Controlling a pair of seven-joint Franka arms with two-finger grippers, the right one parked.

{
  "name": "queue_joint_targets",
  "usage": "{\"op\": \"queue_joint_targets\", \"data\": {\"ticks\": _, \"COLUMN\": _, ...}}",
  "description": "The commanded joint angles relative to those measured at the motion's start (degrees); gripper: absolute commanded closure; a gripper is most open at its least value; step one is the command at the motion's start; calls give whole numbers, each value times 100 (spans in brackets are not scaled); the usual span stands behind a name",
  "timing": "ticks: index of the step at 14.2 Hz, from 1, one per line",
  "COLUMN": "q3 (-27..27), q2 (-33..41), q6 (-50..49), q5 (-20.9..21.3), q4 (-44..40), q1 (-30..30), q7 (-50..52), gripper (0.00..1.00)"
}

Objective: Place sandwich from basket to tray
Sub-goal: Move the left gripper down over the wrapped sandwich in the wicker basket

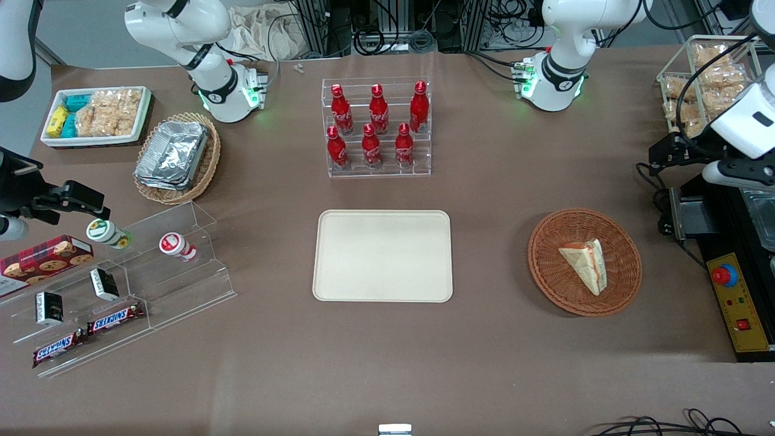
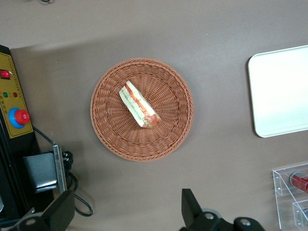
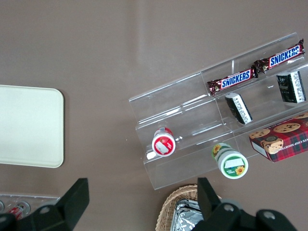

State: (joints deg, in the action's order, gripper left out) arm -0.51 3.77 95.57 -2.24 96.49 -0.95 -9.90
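1. Front view: sandwich [image 1: 586, 261] lying in basket [image 1: 548, 260] toward the working arm's end of the surface [image 1: 387, 351]; tray [image 1: 382, 255] bare, mid-surface. Nothing moved yet.
2. Left wrist view: gripper [image 2: 127, 211] high above basket [image 2: 110, 130], fingers [image 2: 60, 214] spread apart, holding nothing. Sandwich [image 2: 139, 104] untouched; descent, grasp, carry and release all left.

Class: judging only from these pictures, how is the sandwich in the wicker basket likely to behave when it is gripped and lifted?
The sandwich is probably soft: pale bread over stacked filling layers, so a squeeze may crush it. Layers could slide apart. It lies flat in the basket, unlikely to roll. The end effector hangs open above.
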Motion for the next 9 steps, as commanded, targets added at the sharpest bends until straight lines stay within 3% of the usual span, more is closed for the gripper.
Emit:
{"op": "queue_joint_targets", "data": {"ticks": 1, "q3": 7, "q2": -289, "q6": -398, "q5": -30, "q4": -368, "q1": -54, "q7": 120, "gripper": 0}}
{"op": "queue_joint_targets", "data": {"ticks": 4, "q3": -19, "q2": -543, "q6": -390, "q5": 13, "q4": -551, "q1": -107, "q7": 129, "gripper": 0}}
{"op": "queue_joint_targets", "data": {"ticks": 9, "q3": -63, "q2": -922, "q6": -67, "q5": 84, "q4": -246, "q1": -133, "q7": 1253, "gripper": 0}}
